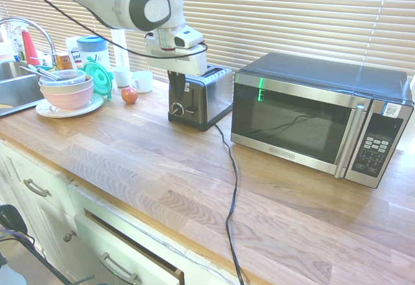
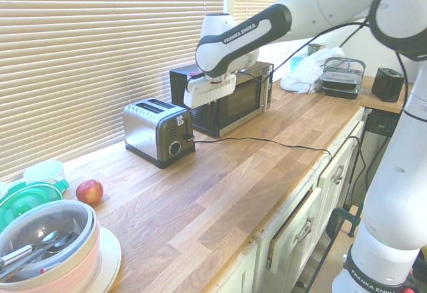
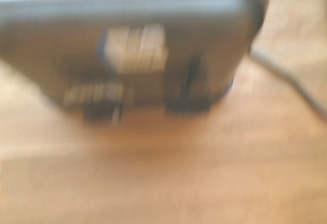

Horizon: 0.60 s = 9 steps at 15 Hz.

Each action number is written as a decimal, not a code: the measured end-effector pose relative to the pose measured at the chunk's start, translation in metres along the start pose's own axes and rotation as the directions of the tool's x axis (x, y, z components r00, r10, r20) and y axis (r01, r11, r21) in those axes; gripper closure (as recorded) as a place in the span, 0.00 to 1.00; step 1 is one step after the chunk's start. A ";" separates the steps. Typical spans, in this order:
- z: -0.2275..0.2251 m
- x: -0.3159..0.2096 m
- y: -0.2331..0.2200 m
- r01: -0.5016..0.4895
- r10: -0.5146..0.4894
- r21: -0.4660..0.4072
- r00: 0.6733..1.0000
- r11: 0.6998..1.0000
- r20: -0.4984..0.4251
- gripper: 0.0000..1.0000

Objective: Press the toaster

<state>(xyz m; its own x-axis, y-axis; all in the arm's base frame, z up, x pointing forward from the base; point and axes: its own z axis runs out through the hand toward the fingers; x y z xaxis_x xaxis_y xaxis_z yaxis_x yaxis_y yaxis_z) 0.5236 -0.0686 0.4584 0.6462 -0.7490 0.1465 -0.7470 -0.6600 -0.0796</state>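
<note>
Countertop (image 1: 162,161) carries the toaster (image 1: 202,97), black end just below the closed, empty gripper (image 1: 176,82).

Robot arm (image 2: 320,6): glossy white moulded shell in rounded, tubular segments. Joints capped with grey discs ringed in black; black bands between segments. "FRANKA EMIKA" in white lettering on a black band of the forearm, repeated on a black collar at the lower body. Wrist carries a flat white block. Thin black cable runs along the arm.
</note>
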 end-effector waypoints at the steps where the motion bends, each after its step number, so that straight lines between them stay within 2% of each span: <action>1: 0.005 -0.015 0.002 0.022 -0.022 -0.012 1.000 1.000 0.000 1.00; 5: 0.037 -0.074 0.006 0.080 -0.080 -0.049 0.997 0.996 0.003 1.00; 9: 0.044 -0.085 0.019 0.079 -0.079 -0.054 0.997 0.995 0.009 1.00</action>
<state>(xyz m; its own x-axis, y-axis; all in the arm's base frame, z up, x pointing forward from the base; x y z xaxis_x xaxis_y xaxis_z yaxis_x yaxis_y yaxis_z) 0.4613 -0.0196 0.4011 0.7043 -0.6952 0.1435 -0.7009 -0.7131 -0.0148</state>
